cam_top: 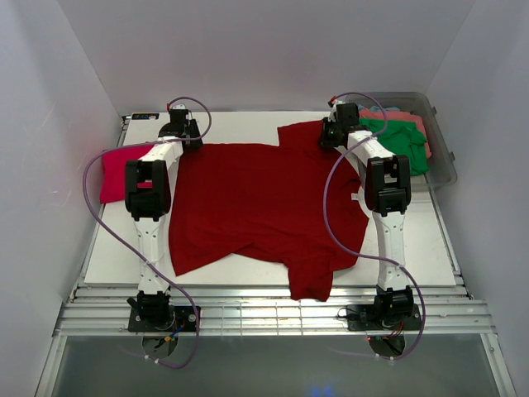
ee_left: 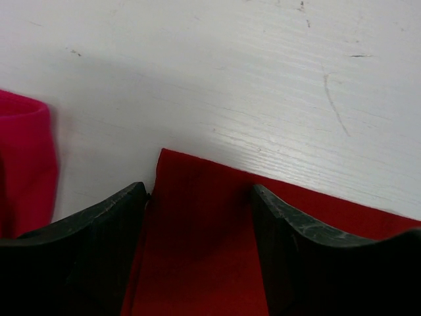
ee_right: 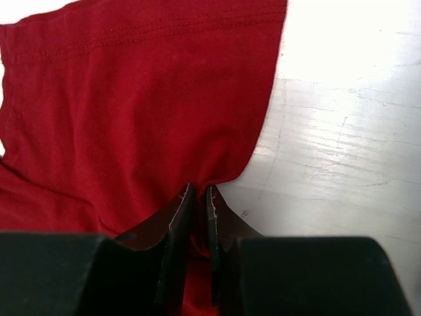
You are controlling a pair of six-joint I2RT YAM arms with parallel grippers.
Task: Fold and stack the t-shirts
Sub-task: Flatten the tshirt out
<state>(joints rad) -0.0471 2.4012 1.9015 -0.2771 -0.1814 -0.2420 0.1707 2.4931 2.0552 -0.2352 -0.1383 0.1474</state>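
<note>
A dark red t-shirt (cam_top: 264, 207) lies spread out across the middle of the table. My left gripper (cam_top: 183, 132) is at its far left corner. In the left wrist view the left gripper (ee_left: 200, 197) is open, its jaws standing either side of the flat cloth corner (ee_left: 197, 250). My right gripper (cam_top: 335, 132) is at the shirt's far right sleeve. In the right wrist view the right gripper (ee_right: 199, 197) is shut on a pinched fold of the dark red cloth (ee_right: 131, 99). A pinkish-red t-shirt (cam_top: 116, 174) (ee_left: 23, 164) lies folded at the table's left edge.
A clear grey tub (cam_top: 442, 157) stands at the far right, holding a green t-shirt (cam_top: 405, 141) and a coral one (cam_top: 405, 117). Bare white table (ee_left: 230, 79) lies beyond the shirt's far edge. White walls close in the left, back and right.
</note>
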